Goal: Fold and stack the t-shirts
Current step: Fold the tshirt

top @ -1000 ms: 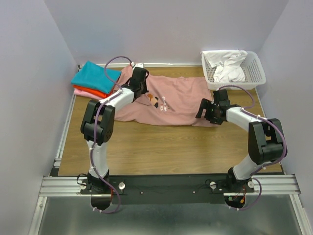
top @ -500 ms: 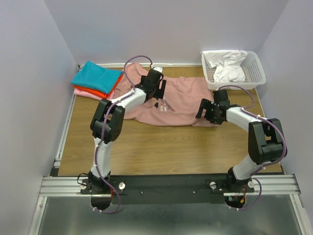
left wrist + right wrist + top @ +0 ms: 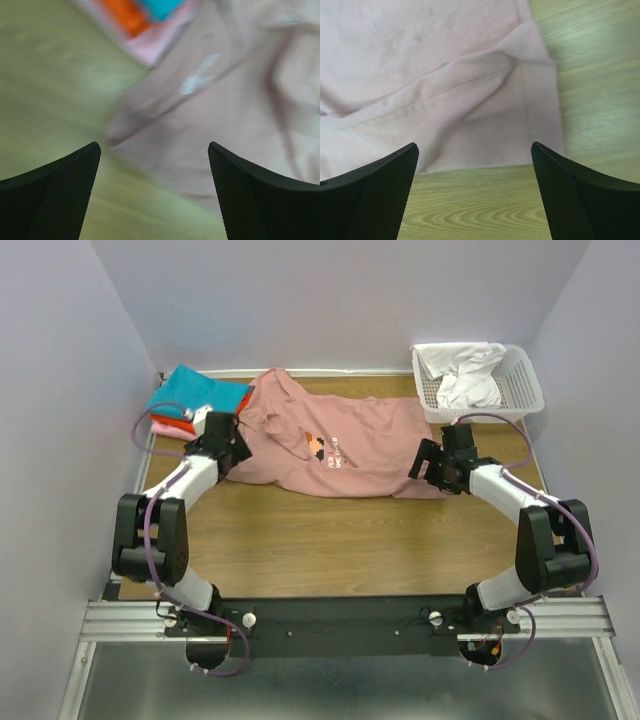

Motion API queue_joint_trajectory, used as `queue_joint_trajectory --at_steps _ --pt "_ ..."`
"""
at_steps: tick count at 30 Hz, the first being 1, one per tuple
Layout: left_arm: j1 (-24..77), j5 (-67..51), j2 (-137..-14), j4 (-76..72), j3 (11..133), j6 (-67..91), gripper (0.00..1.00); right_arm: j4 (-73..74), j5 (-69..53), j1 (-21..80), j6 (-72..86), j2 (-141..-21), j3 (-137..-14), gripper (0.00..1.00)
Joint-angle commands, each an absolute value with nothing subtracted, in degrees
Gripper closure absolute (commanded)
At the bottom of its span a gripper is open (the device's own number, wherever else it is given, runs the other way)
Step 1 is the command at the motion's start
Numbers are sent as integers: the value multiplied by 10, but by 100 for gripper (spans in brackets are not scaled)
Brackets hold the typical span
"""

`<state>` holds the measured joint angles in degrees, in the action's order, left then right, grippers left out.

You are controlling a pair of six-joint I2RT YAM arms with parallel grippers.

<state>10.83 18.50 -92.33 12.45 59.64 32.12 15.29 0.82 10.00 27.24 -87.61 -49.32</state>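
Observation:
A large dusty-pink t-shirt [image 3: 350, 445] with a small chest print lies spread across the back middle of the table. Folded teal [image 3: 195, 392], orange-red [image 3: 172, 425] and pink tees are stacked at the back left. My left gripper [image 3: 237, 447] hovers open at the shirt's left edge. The blurred left wrist view shows pink cloth [image 3: 235, 115] and the stack [image 3: 145, 15] ahead of the left gripper [image 3: 155, 200], with nothing between its fingers. My right gripper [image 3: 424, 466] is open at the shirt's lower right corner [image 3: 520, 115]. In the right wrist view the right gripper [image 3: 475, 200] hangs at the shirt's edge.
A white mesh basket [image 3: 527, 390] holding crumpled white cloth [image 3: 465, 375] stands at the back right. Purple walls close in the table on three sides. Bare wooden tabletop [image 3: 330, 540] lies between the shirt and the arm bases.
The left gripper swept right over the chest while closed, then swung back to the shirt's left edge and opened. The right gripper barely shifted.

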Motion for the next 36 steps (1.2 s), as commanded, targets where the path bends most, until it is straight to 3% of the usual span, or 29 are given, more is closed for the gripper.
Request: queue_joint_trajectory --at_steps 1,12,22,30,31,33,34,36 --pt "48 176 -854 123 489 412 5 178 97 94 314 -844 -477 0" --pt "5 55 -868 39 438 407 12 193 105 59 350 -840 -454 0" --pt "5 51 -901 15 458 410 13 196 104 45 350 -825 -436 4" --pt "4 65 -950 7 475 418 23 195 97 28 352 -844 -439 8" --pt "5 64 -952 8 476 419 26 194 94 28 352 -853 -445 9" --pt "4 57 -959 7 478 417 42 192 84 27 352 -863 -451 13" --pt "5 53 -960 7 478 414 59 191 76 28 351 -871 -456 20" --pt "5 53 -954 11 475 413 84 185 45 27 351 -876 -458 30"
